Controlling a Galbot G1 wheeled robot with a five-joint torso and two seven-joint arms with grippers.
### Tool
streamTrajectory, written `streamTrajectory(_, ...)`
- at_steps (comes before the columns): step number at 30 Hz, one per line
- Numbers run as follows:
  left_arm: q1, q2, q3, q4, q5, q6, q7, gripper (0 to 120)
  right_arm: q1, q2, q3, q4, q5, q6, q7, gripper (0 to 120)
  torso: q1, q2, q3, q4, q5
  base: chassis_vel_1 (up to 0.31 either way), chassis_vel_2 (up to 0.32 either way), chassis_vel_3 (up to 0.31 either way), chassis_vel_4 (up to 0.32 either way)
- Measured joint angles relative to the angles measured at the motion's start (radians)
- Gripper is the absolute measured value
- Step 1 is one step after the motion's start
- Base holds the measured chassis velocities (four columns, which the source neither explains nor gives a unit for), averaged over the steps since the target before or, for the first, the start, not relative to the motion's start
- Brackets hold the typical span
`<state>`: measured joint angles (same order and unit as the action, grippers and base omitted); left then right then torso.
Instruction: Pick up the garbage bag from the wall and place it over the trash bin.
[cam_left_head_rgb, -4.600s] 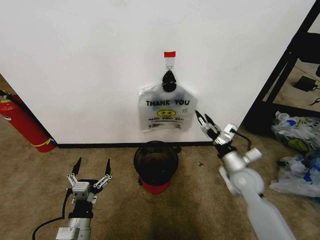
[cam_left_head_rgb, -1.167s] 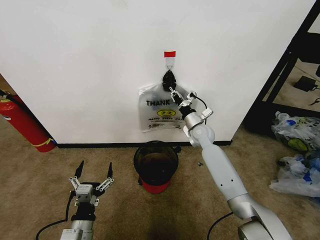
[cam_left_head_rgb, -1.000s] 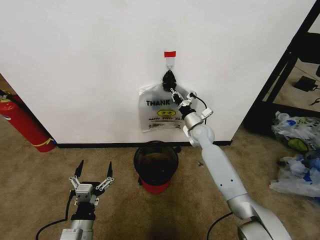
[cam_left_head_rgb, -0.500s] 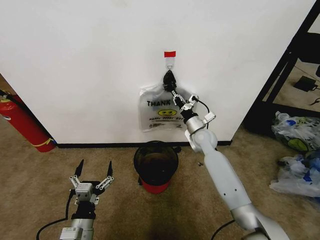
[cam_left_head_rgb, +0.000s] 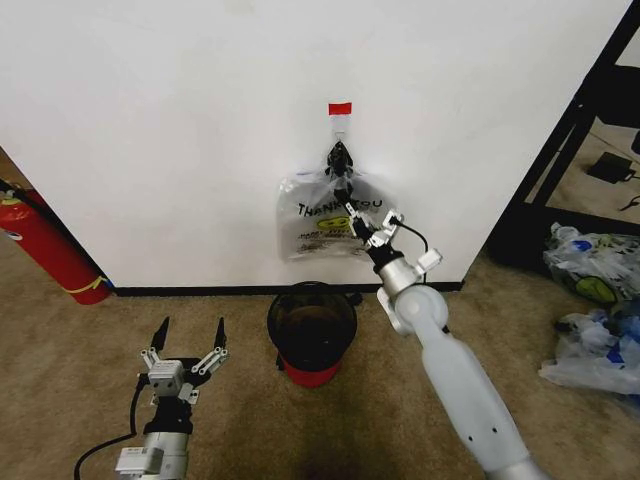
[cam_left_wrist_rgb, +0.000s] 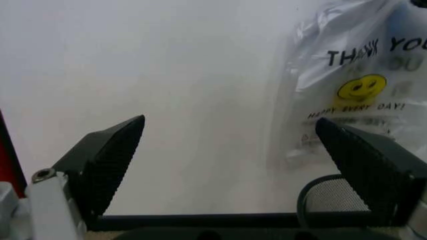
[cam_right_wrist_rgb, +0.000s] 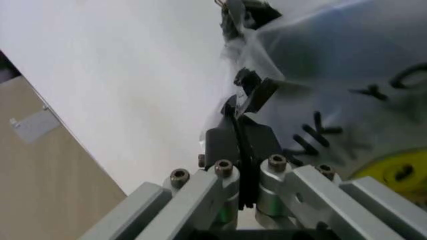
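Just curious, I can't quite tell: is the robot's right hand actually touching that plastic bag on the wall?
Touching. The right wrist view shows the right gripper with its fingers shut on the garbage bag.

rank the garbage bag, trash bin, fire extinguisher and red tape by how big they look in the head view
1. Fire extinguisher, partly cut off by the picture's edge, and the garbage bag: too close to rank.
2. Trash bin, somewhat smaller, though it stands nearer the camera.
3. Red tape, smallest by far.

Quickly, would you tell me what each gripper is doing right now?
Left gripper: open, empty, high over the carpet.
Right gripper: shut on the garbage bag.
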<state>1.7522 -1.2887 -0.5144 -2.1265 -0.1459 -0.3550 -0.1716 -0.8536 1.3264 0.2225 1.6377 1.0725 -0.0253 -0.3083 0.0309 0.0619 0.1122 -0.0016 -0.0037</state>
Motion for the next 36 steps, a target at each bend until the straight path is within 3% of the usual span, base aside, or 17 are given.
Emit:
streamTrajectory(20, -0.020, 0.018, 0.010, 0.010, -0.019, 0.005, 0.004, 100, -0.198, -0.029, 0.050, 0.169, -0.105, 0.012, -0.012, 0, 0.000, 0.000, 0.000, 0.0003, -0.0001, 0.000, 0.000, 0.000, 0.000)
streamTrajectory(36, -0.037, 0.023, 0.029, 0.027, -0.021, 0.001, 0.007, 100, -0.358, -0.016, 0.088, 0.213, -0.223, 0.063, -0.059, 0, 0.000, 0.000, 0.000, 0.0002, -0.0002, 0.000, 0.000, 0.000, 0.000)
